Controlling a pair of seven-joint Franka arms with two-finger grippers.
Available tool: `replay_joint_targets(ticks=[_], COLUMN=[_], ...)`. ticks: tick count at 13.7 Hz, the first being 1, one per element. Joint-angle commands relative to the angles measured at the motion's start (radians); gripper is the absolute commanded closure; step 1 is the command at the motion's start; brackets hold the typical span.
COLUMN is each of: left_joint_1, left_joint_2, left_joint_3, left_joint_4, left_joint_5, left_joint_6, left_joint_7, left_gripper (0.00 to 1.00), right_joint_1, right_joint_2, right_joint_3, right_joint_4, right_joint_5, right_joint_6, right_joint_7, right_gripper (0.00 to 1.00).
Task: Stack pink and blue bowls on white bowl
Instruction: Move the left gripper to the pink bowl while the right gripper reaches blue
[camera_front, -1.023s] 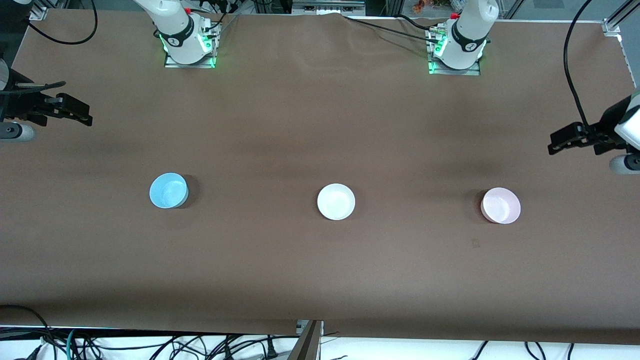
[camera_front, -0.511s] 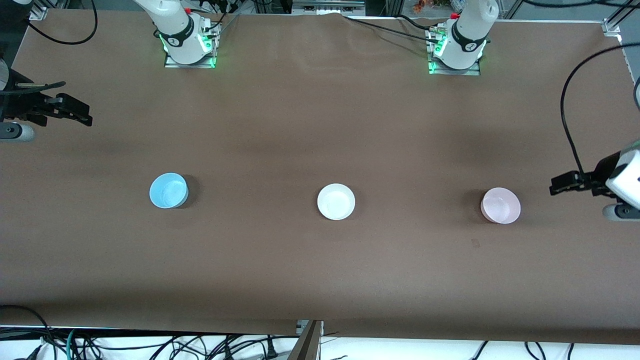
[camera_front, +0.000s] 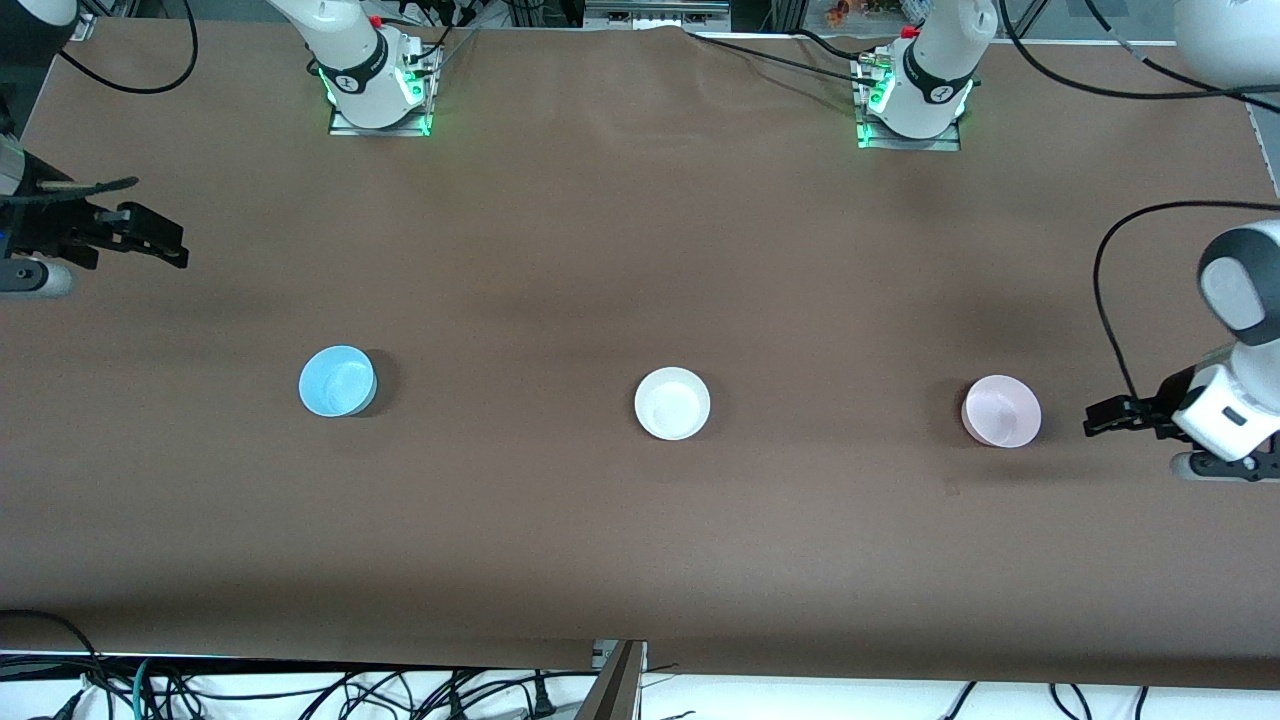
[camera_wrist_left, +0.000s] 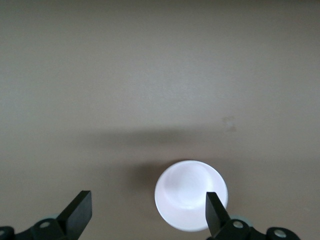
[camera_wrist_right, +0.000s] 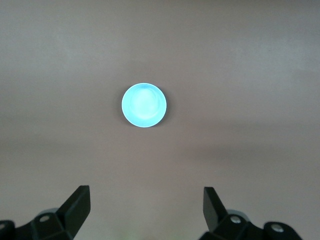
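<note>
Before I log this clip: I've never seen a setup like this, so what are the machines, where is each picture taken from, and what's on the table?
Two robot arms are bolted along one edge of a brown table. The wide picture comes from a high camera facing them. The other two come from cameras on the arms' wrists, looking down past the black fingers.

Three small bowls stand in a row, apart from each other: the blue bowl toward the right arm's end, the white bowl in the middle, the pink bowl toward the left arm's end.

The left gripper is open, hangs beside the pink bowl and holds nothing; its wrist view shows that bowl, washed out to near white. The right gripper is open and empty, up over its end of the table; its wrist view shows the blue bowl farther off. Nothing is stacked yet.
</note>
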Motion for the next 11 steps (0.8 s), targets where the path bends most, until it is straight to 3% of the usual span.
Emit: replay_joint_targets(ticks=[1,3,7,11], left_joint_1=[-0.008,-0.008,-0.008,-0.008], left_joint_2=[0.03,0.058,0.064,0.07], left_joint_3=[0.012,0.011,0.012,0.012], left_joint_4=[-0.066,-0.081,-0.182,-0.244], left_joint_5=[-0.028,-0.032,-0.184,-0.203], left_joint_6=[0.11,0.149,0.241,0.296], left_joint_7=[0.077,0.079,0.16,0.165], left_gripper=[0.0,0.0,0.0,0.0], right_joint_1=[-0.008,-0.01,-0.013,-0.028], right_joint_2=[0.039,0.059,0.108,0.165], right_joint_3=[-0.006,-0.011,-0.014,-0.014], right_joint_4=[0.019,0.02,0.022,0.019], right_joint_5=[0.012,0.012,0.013,0.018], right_joint_6=[0.007,0.01,0.083,0.119], right_joint_7=[-0.001,-0.001,-0.001,-0.013], right_gripper=[0.0,0.0,0.0,0.0])
